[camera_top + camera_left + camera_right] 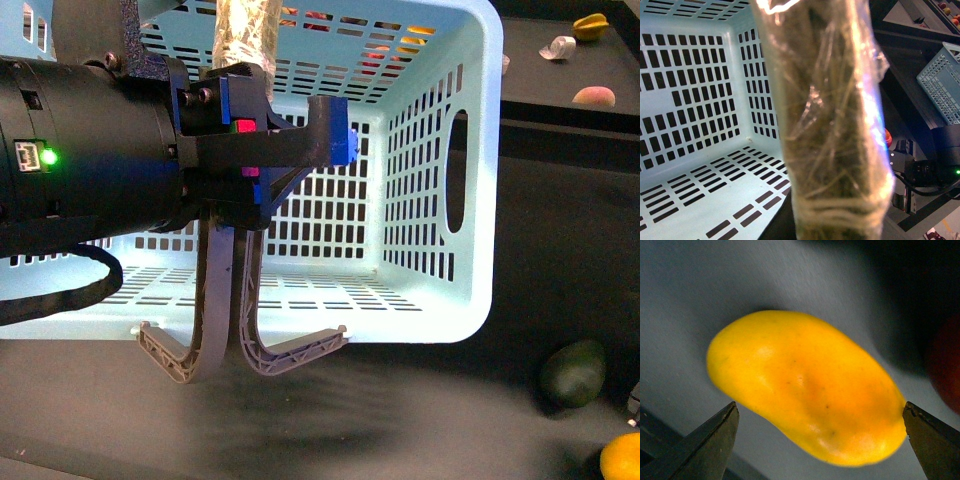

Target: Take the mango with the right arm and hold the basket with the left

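The light turquoise basket (440, 190) is tipped with its open side toward me, and my left gripper's two grey-brown fingers (215, 330) hang down in front. My black left arm (80, 160) comes in from the left. Its gripper (262, 130) is nearly shut in front of the basket. A plastic-wrapped straw-coloured bar (827, 125) fills the left wrist view and hides the jaws, with the basket's inside (695, 100) behind it. The yellow-orange mango (810, 385) lies on the dark table, also showing in the front view (622, 460). My right gripper (819, 407) is open, with its fingertips (720, 432) on either side of the mango.
A dark green oval fruit (573, 373) lies right of the basket, near the mango. A yellow star-shaped fruit (590, 26), a pinkish fruit (594, 96) and a white item (557, 46) sit at the back right. A second slotted basket (940, 85) stands beyond.
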